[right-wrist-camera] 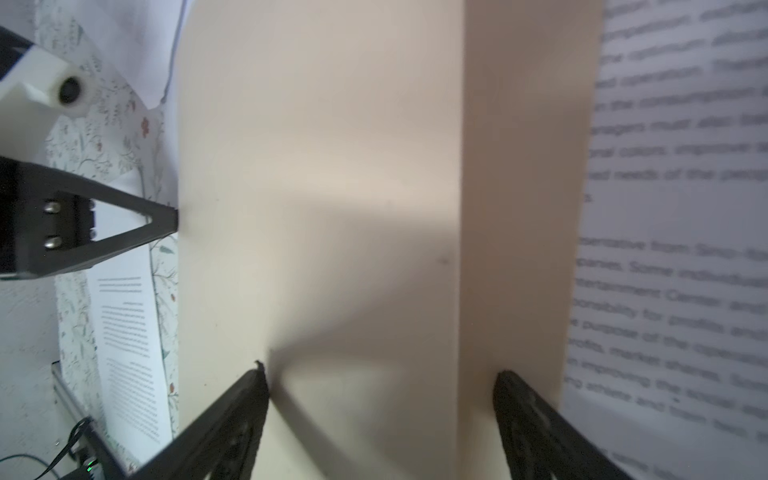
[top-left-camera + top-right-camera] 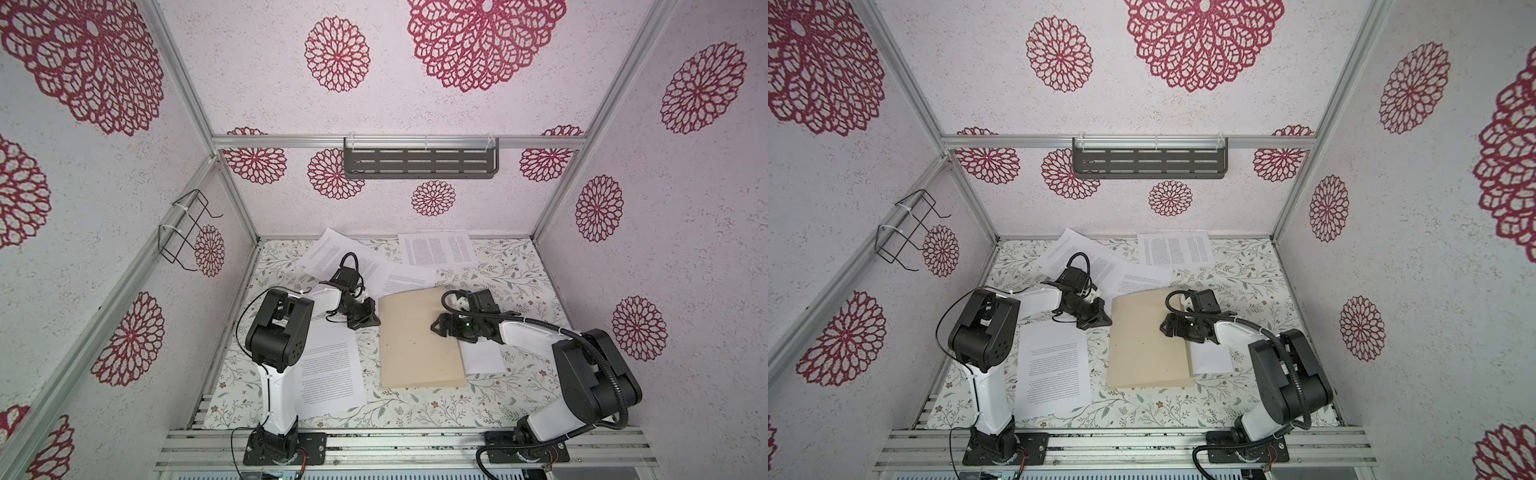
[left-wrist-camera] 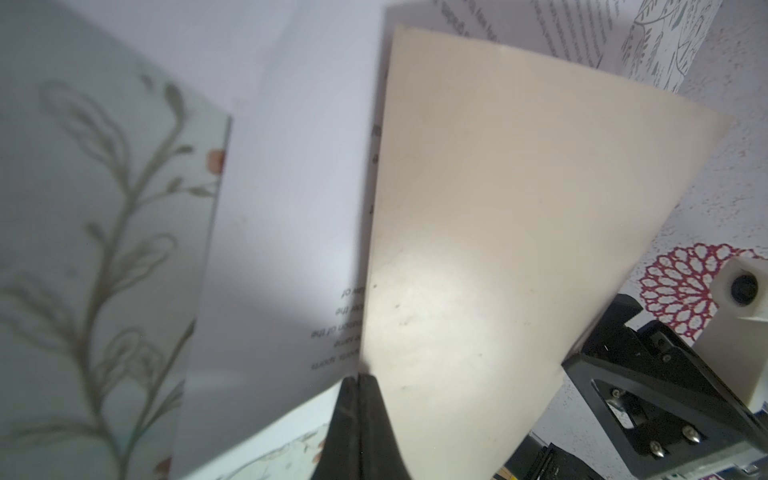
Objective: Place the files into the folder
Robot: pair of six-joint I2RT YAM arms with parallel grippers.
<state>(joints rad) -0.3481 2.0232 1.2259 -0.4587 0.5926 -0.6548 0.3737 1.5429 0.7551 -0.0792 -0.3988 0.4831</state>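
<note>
On the floral mat (image 2: 519, 399) the folder (image 2: 415, 353) runs near to far; left gripper (image 2: 376, 321) pinches its left edge shut, right gripper (image 2: 434, 326) gapes empty above it.

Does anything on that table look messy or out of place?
Yes. The paper sheets lie scattered at odd angles, some overlapping at the back. One sheet pokes out askew beyond the folder's right edge.

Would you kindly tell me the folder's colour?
The folder is plain tan, clearest in a top view.
</note>
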